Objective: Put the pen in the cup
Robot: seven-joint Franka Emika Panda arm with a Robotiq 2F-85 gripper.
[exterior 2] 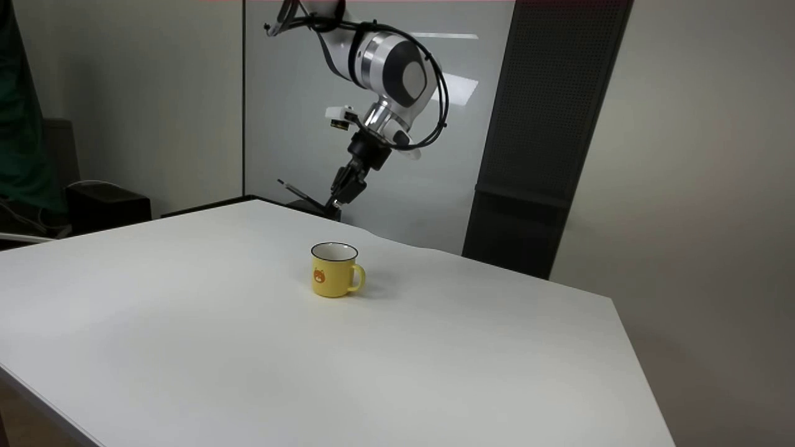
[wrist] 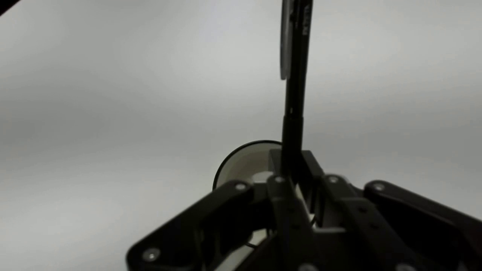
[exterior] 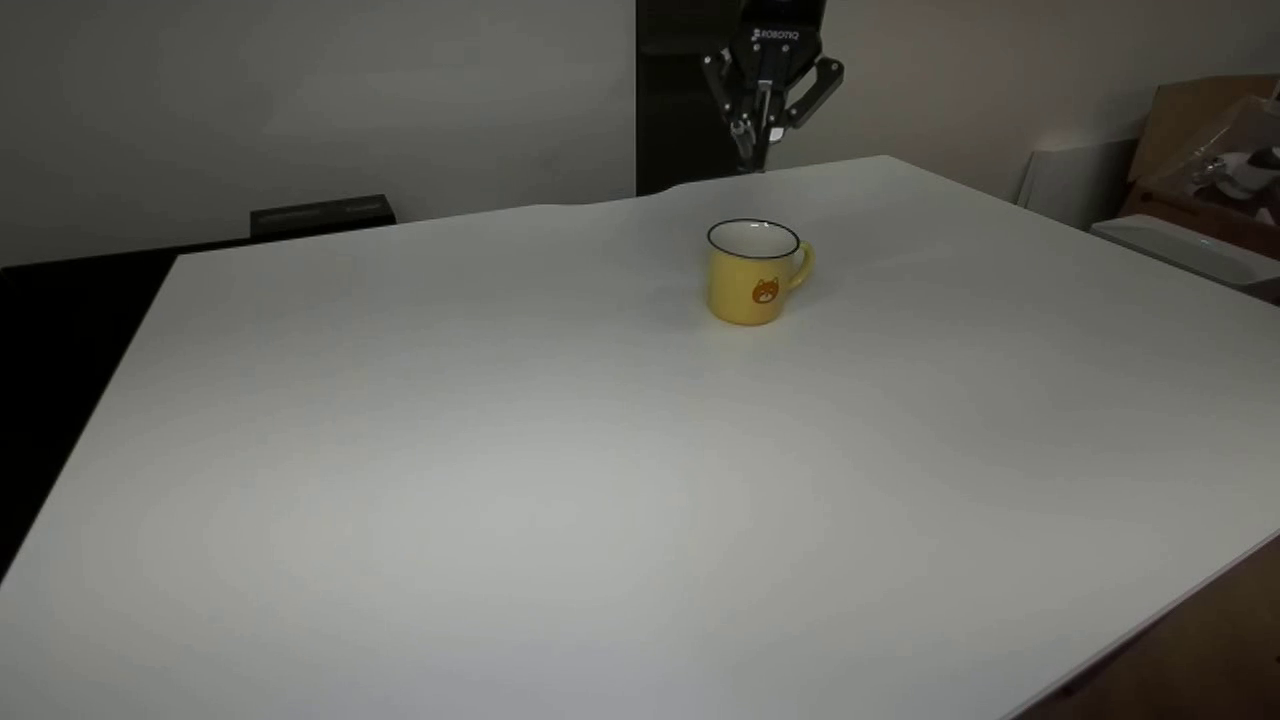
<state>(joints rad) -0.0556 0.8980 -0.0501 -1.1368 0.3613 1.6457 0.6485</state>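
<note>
The gripper [wrist: 293,162] clasps the black pen [wrist: 297,82], apparently above the partly hidden cup [wrist: 238,164].

The room looks like a lab: in an exterior view, a cabled robot arm [exterior 2: 405,71] shows at upper centre, with a wide white table [exterior 2: 372,366] below it in the frame and a dark perforated panel [exterior 2: 549,99] at upper right.

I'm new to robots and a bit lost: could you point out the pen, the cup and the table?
Pen [wrist: 297,86], in the wrist view: on its dark barrel.
Cup [exterior 2: 337,274], in an exterior view: on its yellow side.
Table [exterior: 520,480], in an exterior view: on its white top.
</note>
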